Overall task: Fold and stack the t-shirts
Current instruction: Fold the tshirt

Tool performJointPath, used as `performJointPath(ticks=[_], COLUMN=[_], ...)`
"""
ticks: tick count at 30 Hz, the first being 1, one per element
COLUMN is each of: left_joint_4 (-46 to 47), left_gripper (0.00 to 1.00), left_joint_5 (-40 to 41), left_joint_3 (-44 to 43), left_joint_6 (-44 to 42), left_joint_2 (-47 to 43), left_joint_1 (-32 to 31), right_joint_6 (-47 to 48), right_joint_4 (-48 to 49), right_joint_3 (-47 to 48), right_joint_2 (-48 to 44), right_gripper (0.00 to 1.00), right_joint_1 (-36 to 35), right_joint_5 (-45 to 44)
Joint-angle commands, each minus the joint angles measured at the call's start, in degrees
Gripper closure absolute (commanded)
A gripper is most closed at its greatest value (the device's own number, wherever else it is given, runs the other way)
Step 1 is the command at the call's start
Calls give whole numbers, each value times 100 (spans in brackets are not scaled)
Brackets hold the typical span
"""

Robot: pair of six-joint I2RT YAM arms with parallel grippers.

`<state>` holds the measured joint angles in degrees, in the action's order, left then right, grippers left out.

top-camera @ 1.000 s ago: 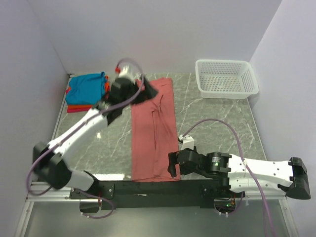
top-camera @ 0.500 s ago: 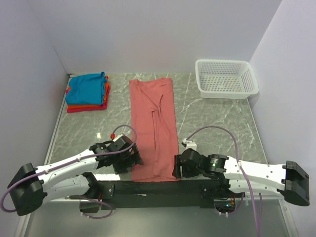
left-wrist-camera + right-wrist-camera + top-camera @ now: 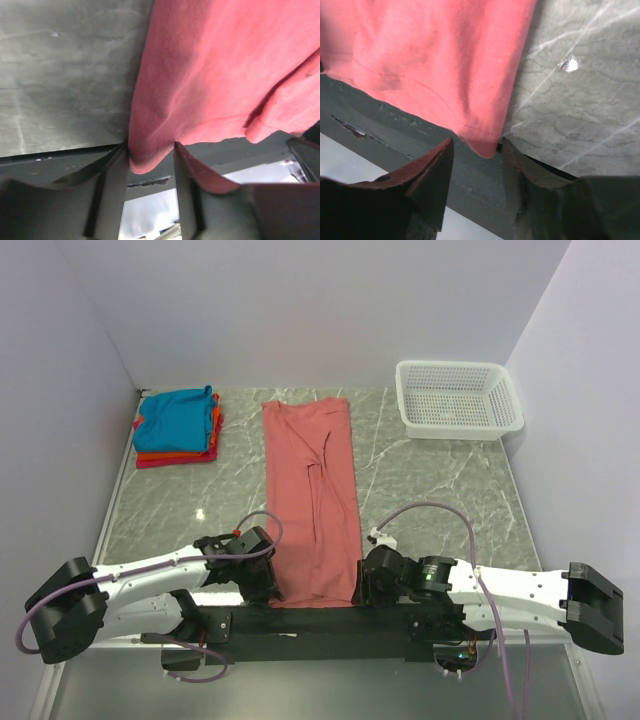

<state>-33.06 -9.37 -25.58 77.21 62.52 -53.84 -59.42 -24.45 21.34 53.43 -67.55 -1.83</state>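
The salmon-pink t-shirt point(image 3: 310, 490) is laid lengthwise mid-table, its near corners between the fingers of the left gripper point(image 3: 150, 147) and right gripper point(image 3: 477, 142), both closing — nothing is pinched yet. Were only the tips caught, a corner could be dropped.

Your top camera looks down from behind the arms; both wrist cameras, close-in, share the long salmon-pink cloth t-shirt point(image 3: 310, 490) hem between their fingers point(image 3: 112, 185).

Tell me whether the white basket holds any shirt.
No, the white basket shows only bare mesh inside in the top view.
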Motion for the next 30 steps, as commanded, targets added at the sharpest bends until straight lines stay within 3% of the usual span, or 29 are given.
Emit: performJointPath(ticks=[1,4,5,7,9,11,12,17,22,30], left_joint_4=[212,239,204,98,54,2,-25,-192,-351,-333], left_gripper=[58,70,79,88,99,99,99,99,99,99], left_joint_5=[-320,-312,-233,-189,-197,-188,-154,118,917,1727], left_joint_3=[203,229,168,89,54,-34,-69,-403,-965,-1862], left_joint_6=[13,-39,-48,-83,-110,-119,-118,-162,-206,-645], left_joint_2=[-3,111,172,225,234,164,120,-187,-231,242], left_joint_1=[-82,-82,-82,-91,-82,-82,-91,-74,-74,383], right_joint_6=[-219,-272,-272,-281,-316,-290,-237,176,579,1362], right_joint_4=[282,405,414,467,572,660,669,468,89,405], right_joint_3=[-191,-253,-262,-280,-324,-333,-298,-34,572,1617], right_joint_2=[-78,-52,-8,53,167,238,229,-201,-421,106], right_gripper=[51,53,53,59,74,87,99,100,100,100], right_joint_1=[31,23,31,31,23,31,31,22,40,584], right_joint_5=[85,103,86,42,33,51,59,-518,-1311,-2216])
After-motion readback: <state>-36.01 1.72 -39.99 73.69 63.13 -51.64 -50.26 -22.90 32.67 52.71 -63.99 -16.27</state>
